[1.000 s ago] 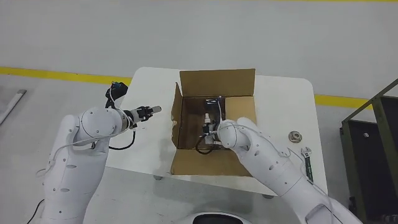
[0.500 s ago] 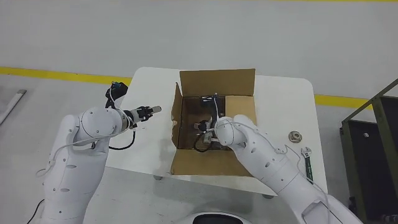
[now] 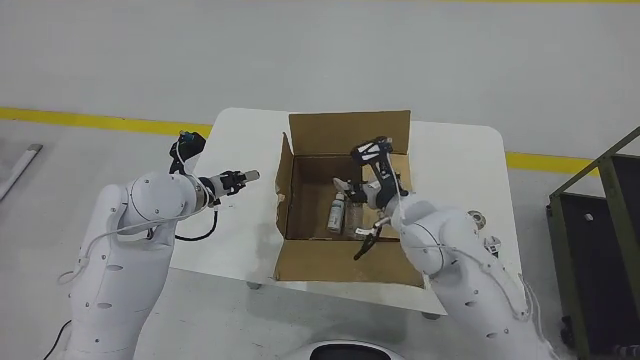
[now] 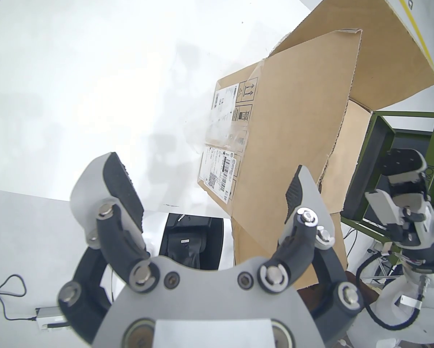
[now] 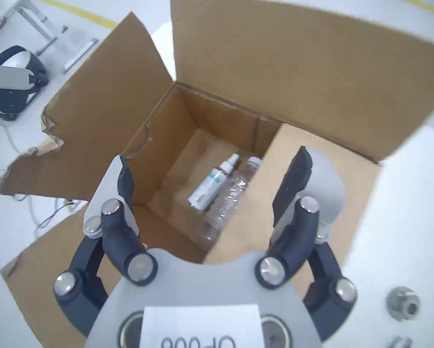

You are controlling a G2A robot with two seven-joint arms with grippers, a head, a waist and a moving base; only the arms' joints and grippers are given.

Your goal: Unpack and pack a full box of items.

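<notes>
Right hand (image 5: 212, 168) is hovering spread and empty over the box (image 5: 155, 161), spray bottle (image 5: 213, 182) and clear bottle (image 5: 226, 201) lying side by side inside; going down, fingers (image 5: 296, 175) risk catching the folded-in flap (image 5: 253, 219).

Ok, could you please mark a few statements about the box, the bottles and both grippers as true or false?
1. A spray bottle and a clear bottle lie inside the box. True.
2. The right gripper grips the spray bottle. False: it is open and empty.
3. The left gripper is open, outside the box. True.
4. The metal nut lies in the box. False: it sits on the table.
</notes>
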